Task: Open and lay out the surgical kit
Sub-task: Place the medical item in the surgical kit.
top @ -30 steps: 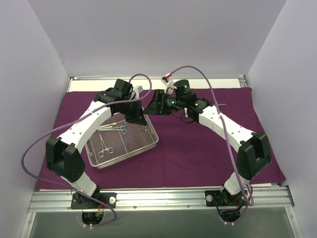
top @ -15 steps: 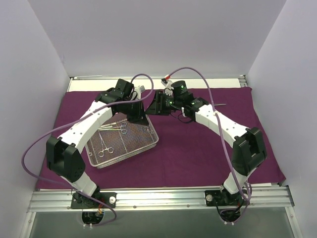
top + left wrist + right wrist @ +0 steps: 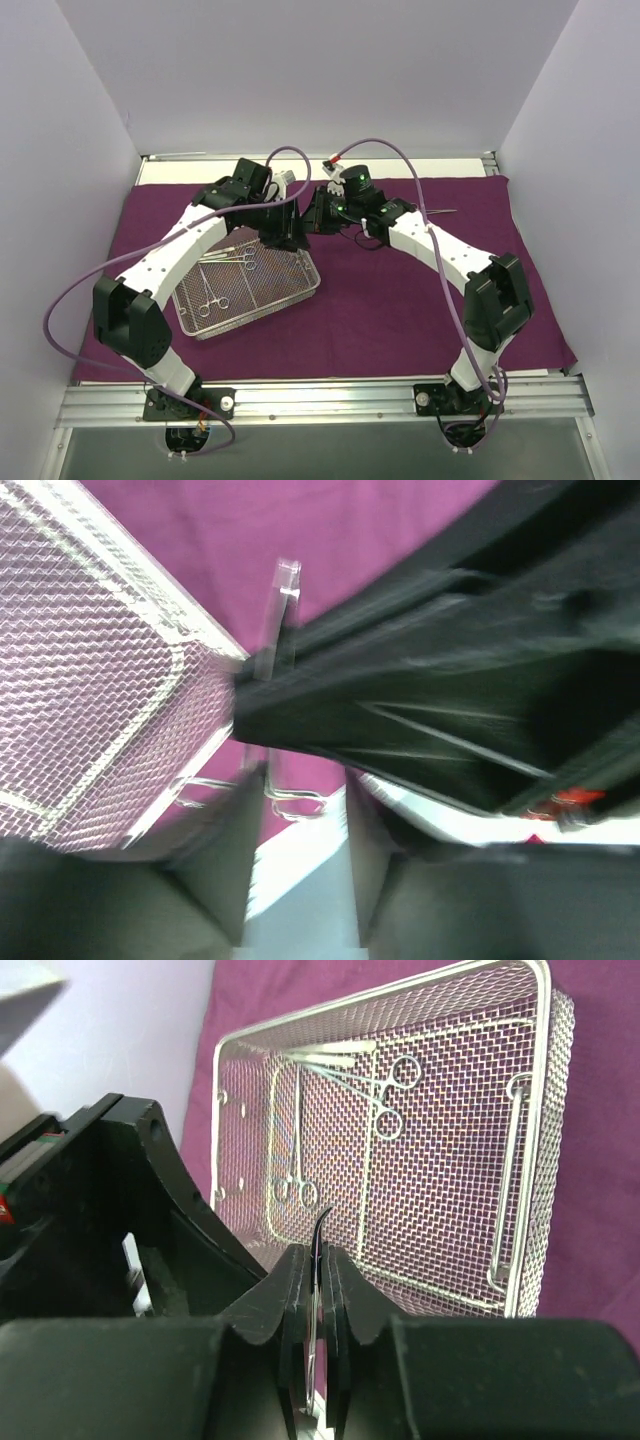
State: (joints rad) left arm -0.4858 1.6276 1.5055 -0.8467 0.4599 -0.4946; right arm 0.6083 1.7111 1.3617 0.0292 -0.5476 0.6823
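- Surgical kit is lying open: its wire-mesh tray (image 3: 262, 312) is sitting on the near-left part of the purple cloth (image 3: 400, 310), and ring-handled clamps (image 3: 214, 296) are resting inside it.
- Just beyond the tray's far corner, both hands are meeting in the air, nearly touching.
- Right hand (image 3: 317, 1260), spread a moment ago, is now pinching together on a thin curved instrument (image 3: 318, 1228), whose dark tip is poking out between its fingers.
- Left hand (image 3: 297, 870), closed a moment ago, is now standing apart. It is looking like a hand-over, so the right arm is taking this piece for laying out.
- Left arm is crowding the right one and, I'd say, needs to back away first.
- Farther right, a slim silver tool (image 3: 445, 211) is lying on the cloth.
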